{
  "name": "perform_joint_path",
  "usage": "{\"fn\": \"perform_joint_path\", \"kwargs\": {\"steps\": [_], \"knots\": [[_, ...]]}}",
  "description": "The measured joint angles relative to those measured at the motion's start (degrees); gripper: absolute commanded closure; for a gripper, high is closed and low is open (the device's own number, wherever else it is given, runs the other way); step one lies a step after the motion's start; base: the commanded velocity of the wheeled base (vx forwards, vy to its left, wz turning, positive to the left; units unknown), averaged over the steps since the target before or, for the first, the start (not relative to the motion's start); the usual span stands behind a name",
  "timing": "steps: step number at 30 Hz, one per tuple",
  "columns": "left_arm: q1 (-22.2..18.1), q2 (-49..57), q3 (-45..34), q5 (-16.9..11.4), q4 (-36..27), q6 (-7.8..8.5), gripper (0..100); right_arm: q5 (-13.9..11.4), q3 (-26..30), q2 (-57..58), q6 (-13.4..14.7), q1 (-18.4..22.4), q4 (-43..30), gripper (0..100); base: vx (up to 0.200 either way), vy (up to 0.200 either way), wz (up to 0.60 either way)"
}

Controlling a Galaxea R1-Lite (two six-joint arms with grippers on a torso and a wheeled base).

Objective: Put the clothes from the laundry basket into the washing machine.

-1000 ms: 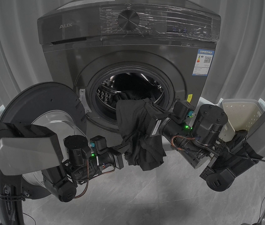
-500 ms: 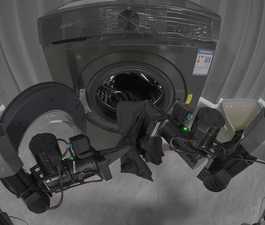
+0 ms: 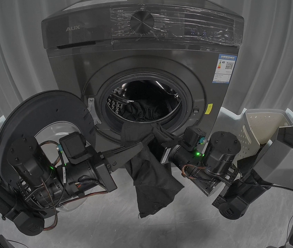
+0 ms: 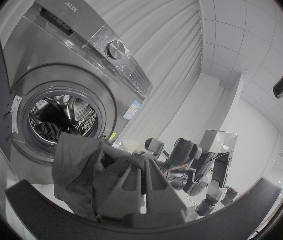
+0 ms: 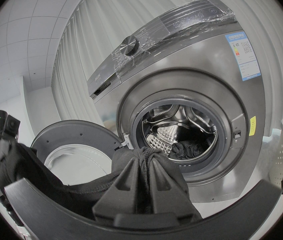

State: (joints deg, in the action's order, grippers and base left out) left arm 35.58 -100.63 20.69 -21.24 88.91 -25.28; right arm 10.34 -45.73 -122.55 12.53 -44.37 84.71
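Black garment (image 3: 153,169) is held up in the air between the 2 arms, right in front of the washing machine (image 3: 139,52) and just under the drum opening (image 3: 143,97). Its top edge sits close to the lower rim of the opening (touching or not can't be told), and the long lower part hangs down toward the floor (image 3: 174,224). The left end effector (image 3: 140,146) is clamped onto a bunched bit of the cloth on one side, and the right end effector (image 3: 158,144) is pinched shut on another fold, with fabric seen squeezed between its fingers in the right wrist view. Some dark clothes (image 3: 143,109) are already lying inside the drum, the door (image 3: 46,114) is swung wide open on the robot's left, and the laundry basket (image 3: 267,124) is parked off to the right beside the machine. So the step in hand looks like the loading of 1 garment: picked up, carried to the machine, not yet inside. For the next move, the right grip probably lets go while the left keeps hold; the cloth still needs to be lifted above the rim and pushed forward into the drum. The dangling tail should be watched too, since it could get left draped over the lip.
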Motion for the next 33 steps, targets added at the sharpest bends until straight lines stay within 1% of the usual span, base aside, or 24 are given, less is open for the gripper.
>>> {"fn": "perform_joint_path", "kwargs": {"steps": [4,5,11,16,23,30,33], "knots": [[0.11,0.5,0.72,0.17,-0.01,0.02,100,-0.07,0.09,-1.23,0.11,-0.72,0.22,100,0.0,0.0,0.0],[0.16,0.57,1.05,0.27,0.0,0.02,100,-0.07,0.09,-1.48,0.13,-0.85,0.22,0,0.0,0.0,0.0],[0.02,0.72,3.18,0.82,-0.04,0.05,100,0.13,0.5,-2.21,0.63,-1.18,0.29,0,0.0,0.0,0.0],[-0.23,0.59,5.0,3.21,-0.12,-0.02,100,0.61,2.04,-2.32,0.68,-0.52,0.05,0,0.0,0.0,0.0],[-0.52,0.41,6.96,4.08,-0.09,-0.06,100,0.88,4.94,-1.9,0.6,1.07,-0.49,0,0.0,0.0,0.0],[-0.63,-0.16,9.79,8.73,-0.12,0.0,100,0.93,9.96,-1.56,0.46,3.52,-0.52,0,0.0,0.0,0.0],[-0.67,-0.66,10.79,9.83,-0.15,0.16,100,0.74,12.91,-1.56,0.4,4.46,-0.3,0,0.0,0.0,0.0]]}}
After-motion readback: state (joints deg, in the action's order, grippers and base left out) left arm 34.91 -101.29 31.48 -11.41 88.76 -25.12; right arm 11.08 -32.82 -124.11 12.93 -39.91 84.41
